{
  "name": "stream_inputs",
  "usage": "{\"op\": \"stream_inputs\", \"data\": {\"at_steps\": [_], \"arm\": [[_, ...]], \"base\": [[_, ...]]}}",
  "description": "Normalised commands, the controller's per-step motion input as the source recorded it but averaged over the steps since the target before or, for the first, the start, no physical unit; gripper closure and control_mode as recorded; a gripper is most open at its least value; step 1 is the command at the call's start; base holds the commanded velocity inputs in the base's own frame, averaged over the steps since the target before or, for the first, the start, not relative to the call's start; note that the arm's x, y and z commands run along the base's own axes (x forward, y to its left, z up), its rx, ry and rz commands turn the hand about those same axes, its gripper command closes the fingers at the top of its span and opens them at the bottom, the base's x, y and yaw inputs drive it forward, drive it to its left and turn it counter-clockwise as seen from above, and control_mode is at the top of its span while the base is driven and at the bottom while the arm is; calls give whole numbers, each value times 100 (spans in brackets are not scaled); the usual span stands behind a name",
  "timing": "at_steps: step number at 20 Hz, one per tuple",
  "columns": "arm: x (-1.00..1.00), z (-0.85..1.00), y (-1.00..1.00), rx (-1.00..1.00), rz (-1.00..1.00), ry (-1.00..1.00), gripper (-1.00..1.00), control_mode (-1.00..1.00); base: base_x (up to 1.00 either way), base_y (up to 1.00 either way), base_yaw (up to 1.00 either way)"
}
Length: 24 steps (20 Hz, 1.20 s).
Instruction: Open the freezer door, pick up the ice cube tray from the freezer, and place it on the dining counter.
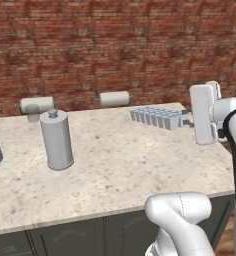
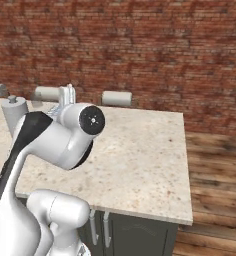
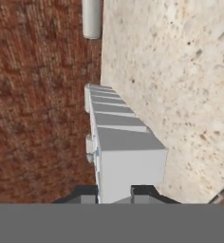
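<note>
So the gripper (image 1: 189, 121) is clamped nearly shut on the right end of the ice cube tray (image 1: 157, 117), and you can see it nicely in the hand view, where the two dark fingertips (image 3: 144, 193) sit either side of the tray's near end and the tray (image 3: 118, 137) stretches straight away from the camera. The tray sticks out to the left of the gripper, held level over the far right part of the tabletop (image 1: 120, 165), close to the far edge; can't tell whether its underside is touching the stone or just above it. Further left on the same beige slab there's a tall grey canister (image 1: 56, 139) standing upright, well apart from the tray. Behind the tabletop are a couple of pale stool backs (image 1: 114, 98) against the brick wall (image 1: 115, 45).
</note>
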Motion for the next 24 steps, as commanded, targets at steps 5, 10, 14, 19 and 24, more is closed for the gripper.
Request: {"op": "stream_inputs", "data": {"at_steps": [5, 10, 14, 19, 24], "arm": [[61, -32, 1, 0, 5, 16, 100, -100], [57, -45, 1, 0, 5, 11, 100, -100], [56, -48, 0, 0, 4, 7, 100, -100], [51, -50, 1, 0, 5, 0, 100, -100], [47, -45, 0, 0, 4, -1, 100, -100]], "base": [[0, 0, 0], [0, 0, 0], [0, 0, 0], [0, 0, 0], [0, 0, 0]]}}
